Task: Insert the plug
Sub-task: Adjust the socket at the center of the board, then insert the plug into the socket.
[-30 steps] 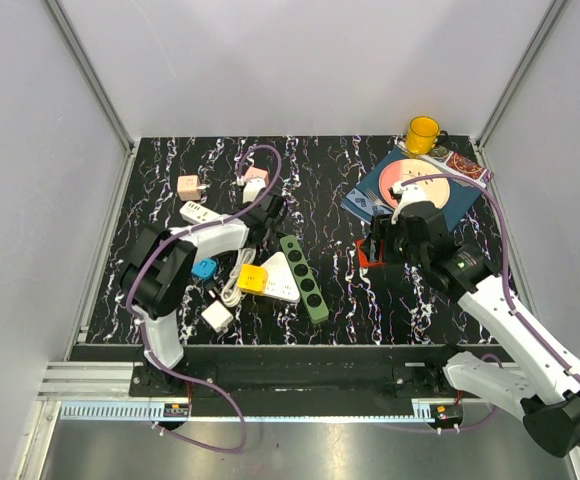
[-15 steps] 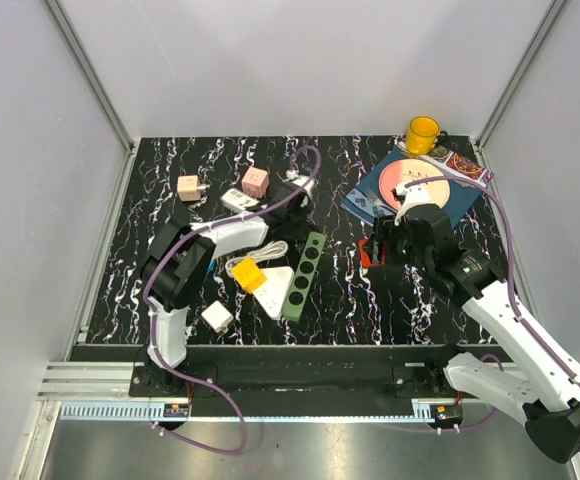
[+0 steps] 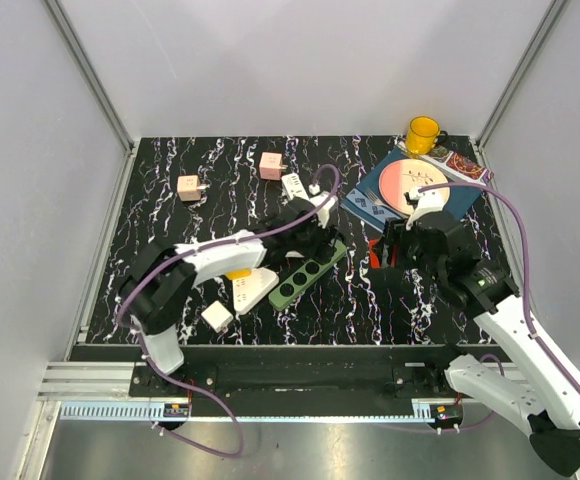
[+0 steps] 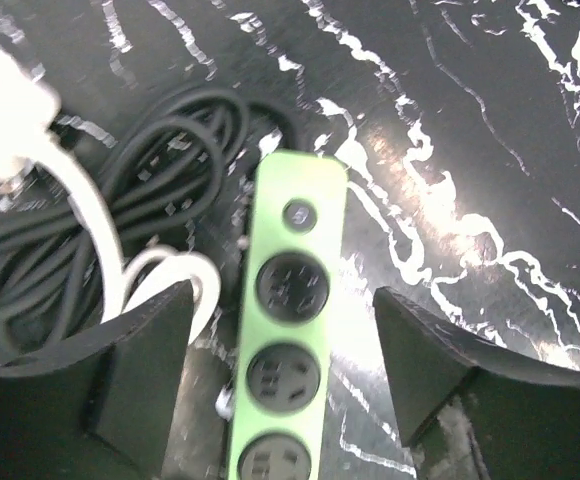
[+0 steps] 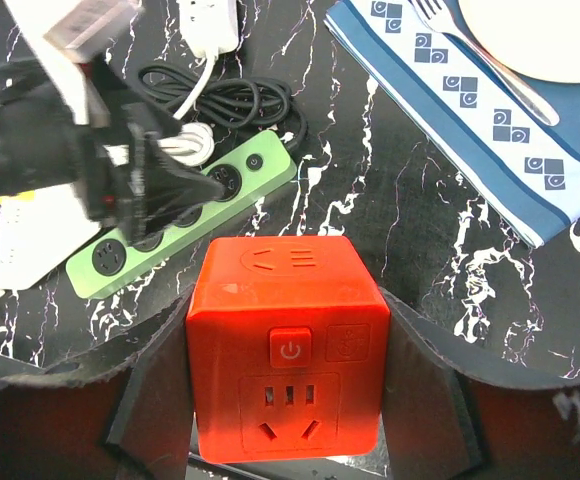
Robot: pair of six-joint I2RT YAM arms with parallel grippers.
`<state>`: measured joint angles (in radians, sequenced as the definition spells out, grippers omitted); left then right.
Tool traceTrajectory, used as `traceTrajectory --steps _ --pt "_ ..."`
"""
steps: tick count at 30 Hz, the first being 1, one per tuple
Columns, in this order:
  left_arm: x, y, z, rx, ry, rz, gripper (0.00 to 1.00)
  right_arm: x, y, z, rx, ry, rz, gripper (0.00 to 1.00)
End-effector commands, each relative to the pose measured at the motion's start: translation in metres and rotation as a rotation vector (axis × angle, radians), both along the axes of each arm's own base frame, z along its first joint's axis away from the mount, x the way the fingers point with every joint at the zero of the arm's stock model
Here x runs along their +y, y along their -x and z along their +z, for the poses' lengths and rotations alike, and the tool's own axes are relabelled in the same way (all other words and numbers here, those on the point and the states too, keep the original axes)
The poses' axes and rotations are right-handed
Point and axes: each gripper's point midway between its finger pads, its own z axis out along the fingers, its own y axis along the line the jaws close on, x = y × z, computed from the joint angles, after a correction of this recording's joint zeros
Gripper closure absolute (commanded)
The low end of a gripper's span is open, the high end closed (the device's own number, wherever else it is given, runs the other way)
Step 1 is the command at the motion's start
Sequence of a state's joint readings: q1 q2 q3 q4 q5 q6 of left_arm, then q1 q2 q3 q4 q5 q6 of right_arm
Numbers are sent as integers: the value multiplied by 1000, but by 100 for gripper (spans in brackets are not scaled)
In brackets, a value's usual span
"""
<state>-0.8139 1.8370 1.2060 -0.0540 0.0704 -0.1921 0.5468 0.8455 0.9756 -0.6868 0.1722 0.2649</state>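
Now the right gripper [image 5: 292,405] clamps the orange cube adapter [image 5: 288,330] near the green power strip [image 4: 292,290]. The left gripper [image 4: 285,375] straddles it, jaws apart, holding nothing. Unpinned, the strip could skid under pressure, spoiling alignment.

From above, the scene is lit brightly and evenly from overhead, with only soft, short shadows close under the arms around the green power strip [image 3: 305,272] on the glossy black tabletop [image 3: 155,200]. In the left wrist view a broad white glare streaks the tabletop just right of the strip, a white power strip up and left of it is blown out, and the dark fingers [image 4: 140,385] either side are blurred. The right wrist view is sharp, though the orange socket cube [image 5: 288,340] below the strip looks oversaturated.
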Motion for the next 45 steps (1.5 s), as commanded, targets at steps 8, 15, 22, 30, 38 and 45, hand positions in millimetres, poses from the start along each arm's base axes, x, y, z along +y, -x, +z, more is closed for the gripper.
traceTrajectory --steps 8,15,22,30,38,45 --pt "95 27 78 -189 -11 187 8 37 2 -5 83 21 236 100" --pt "186 25 130 -180 -2 392 1 64 -21 -20 156 109 399 100" --pt "235 6 172 -272 -34 513 1 99 -57 -41 216 164 554 100" --pt "255 4 155 -223 54 597 1 119 -85 -70 206 227 671 100" --pt "287 6 153 -278 -68 697 1 130 -99 -98 220 234 687 100" --pt "291 6 152 -292 -95 703 1 130 -104 -109 219 247 677 100"
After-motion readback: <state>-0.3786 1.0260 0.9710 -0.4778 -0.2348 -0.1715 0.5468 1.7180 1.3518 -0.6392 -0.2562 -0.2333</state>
